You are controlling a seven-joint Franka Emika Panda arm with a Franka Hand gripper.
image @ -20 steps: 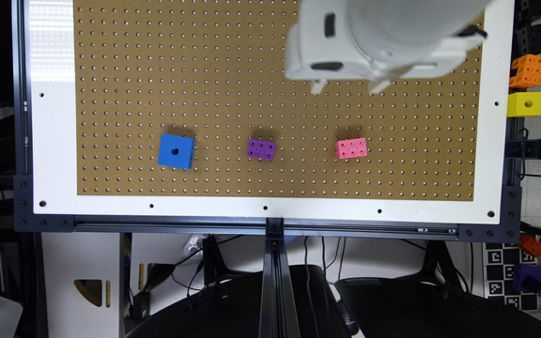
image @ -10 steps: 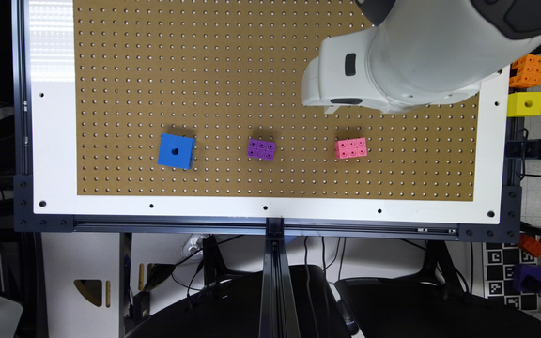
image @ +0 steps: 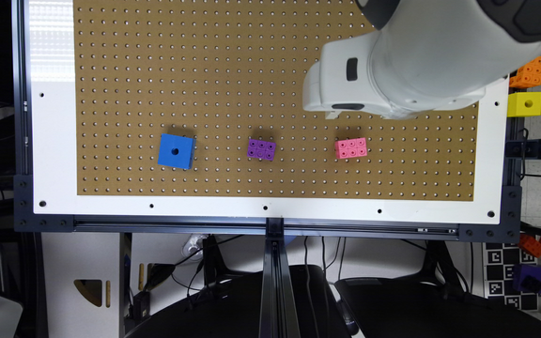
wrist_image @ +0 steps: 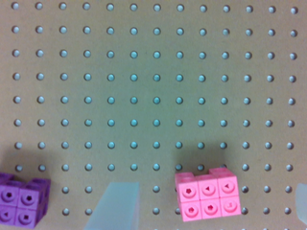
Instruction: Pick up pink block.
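The pink block (image: 351, 148) lies flat on the brown pegboard (image: 233, 70), studs up, toward the exterior view's right. The white end of my arm with the gripper (image: 341, 101) hangs just behind the block in the exterior view. In the wrist view the pink block (wrist_image: 207, 196) sits between two pale translucent fingertips (wrist_image: 117, 206), spread wide apart. My gripper (wrist_image: 208, 205) is open and touches nothing.
A purple brick (image: 261, 149) of the same shape lies to the exterior view's left of the pink one, with a larger blue cube (image: 176, 150) further left. Orange (image: 529, 72) and yellow (image: 524, 103) blocks sit off the board's right edge. The purple brick (wrist_image: 21, 200) also appears in the wrist view.
The arm has swung across the board toward the pink block and stayed at about the same height. The three blocks have not moved.
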